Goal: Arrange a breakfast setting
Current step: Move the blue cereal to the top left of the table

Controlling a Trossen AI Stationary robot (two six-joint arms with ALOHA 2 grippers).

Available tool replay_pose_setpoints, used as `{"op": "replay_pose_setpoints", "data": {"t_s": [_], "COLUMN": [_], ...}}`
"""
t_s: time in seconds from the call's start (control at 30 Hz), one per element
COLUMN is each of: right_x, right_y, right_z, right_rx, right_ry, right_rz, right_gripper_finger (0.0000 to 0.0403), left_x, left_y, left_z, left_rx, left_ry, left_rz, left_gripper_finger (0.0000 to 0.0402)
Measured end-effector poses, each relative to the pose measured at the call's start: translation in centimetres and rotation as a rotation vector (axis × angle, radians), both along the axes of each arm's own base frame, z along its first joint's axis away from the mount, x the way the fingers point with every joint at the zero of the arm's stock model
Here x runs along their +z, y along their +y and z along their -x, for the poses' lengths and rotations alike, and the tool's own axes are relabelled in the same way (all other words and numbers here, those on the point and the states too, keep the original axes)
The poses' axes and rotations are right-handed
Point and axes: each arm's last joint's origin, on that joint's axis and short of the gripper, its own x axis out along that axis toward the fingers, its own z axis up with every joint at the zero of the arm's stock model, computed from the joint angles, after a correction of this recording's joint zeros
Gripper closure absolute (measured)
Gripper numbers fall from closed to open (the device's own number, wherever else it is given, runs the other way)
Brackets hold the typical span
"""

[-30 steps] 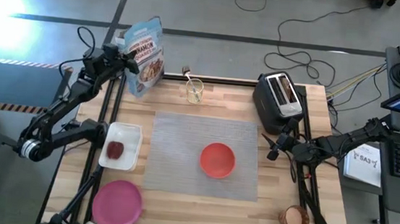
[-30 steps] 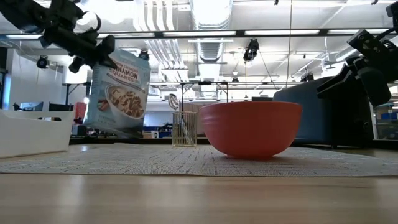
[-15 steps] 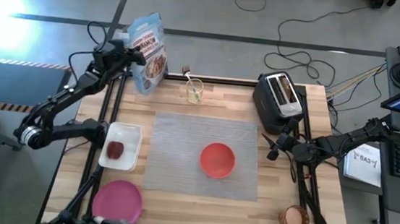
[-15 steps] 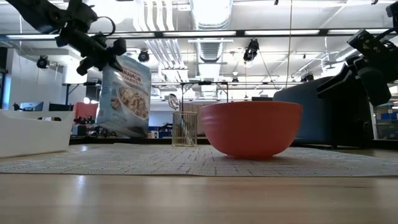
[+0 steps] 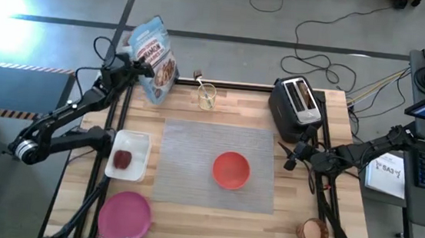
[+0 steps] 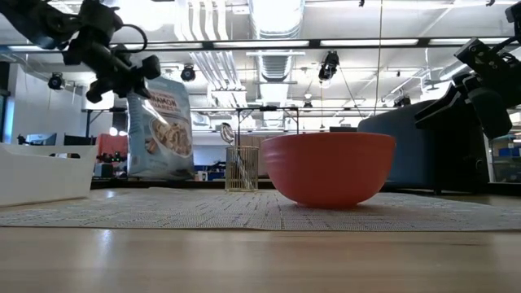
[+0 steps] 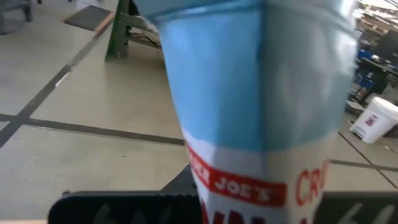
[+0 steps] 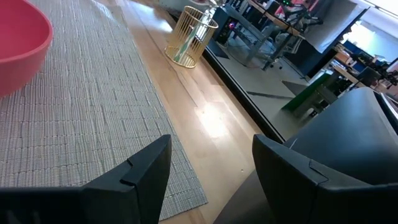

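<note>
My left gripper (image 5: 135,66) is shut on a light-blue cereal bag (image 5: 154,58) at the table's far left corner; the bag fills the left wrist view (image 7: 261,74). The red-orange bowl (image 5: 231,170) sits on the grey placemat (image 5: 194,152) in the middle. A dark-red fruit (image 5: 122,160) lies in the white tray (image 5: 138,145), with the pink plate (image 5: 124,215) at the near left. An orange-tinted cup (image 5: 312,232) stands near right. My right gripper (image 5: 288,155) waits open at the mat's right edge. My left gripper holds the cereal bag by its upper edge (image 6: 150,81), coming at it from the table's left side and pointing nearly level. The bag hangs tilted below the fingers (image 6: 130,69). Whether its bottom (image 6: 160,174) touches the table I cannot tell.
A yellowish see-through holder (image 5: 207,95) with a utensil handle sticking out stands beyond the mat's far edge. The black toaster (image 5: 297,107) is at the far right, just beyond my right gripper. Bare wood lies between the mat and the near edge.
My left gripper has sunk slightly and rolled. The bag has turned with it: the low view showed its broad front a second ago and now a narrower face, shifted toward the holder.
</note>
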Motion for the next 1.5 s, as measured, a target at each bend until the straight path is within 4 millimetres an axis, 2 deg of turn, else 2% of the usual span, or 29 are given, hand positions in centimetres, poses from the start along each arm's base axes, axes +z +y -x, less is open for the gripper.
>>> {"op": "replay_pose_setpoints", "data": {"t_s": [0.53, 0.83, 1.27, 1.5], "right_x": [0.0, 0.0, 0.0, 0.0], "right_y": [0.0, 0.0, 0.0, 0.0], "right_z": [0.0, 0.0, 0.0, 0.0], "right_rx": [0.000, 0.000, 0.000, 0.000], "right_ry": [0.000, 0.000, 0.000, 0.000], "right_rz": [0.000, 0.000, 0.000, 0.000], "right_gripper_finger": [0.0188, 0.0188, 0.0188, 0.0188], "left_x": [-2.4, -2.6, -3.5, -3.8], "left_y": [-4.5, -6.9, -9.6, -10.6], "left_z": [-0.4, -0.7, 0.4, 1.0], "left_rx": [0.018, 0.078, 0.199, 0.205], "left_ry": [0.049, 0.134, 0.171, 0.186], "left_rz": [-0.026, -0.038, -0.002, -0.003], "left_gripper_finger": [0.0401, 0.0401, 0.0401, 0.0401]}}
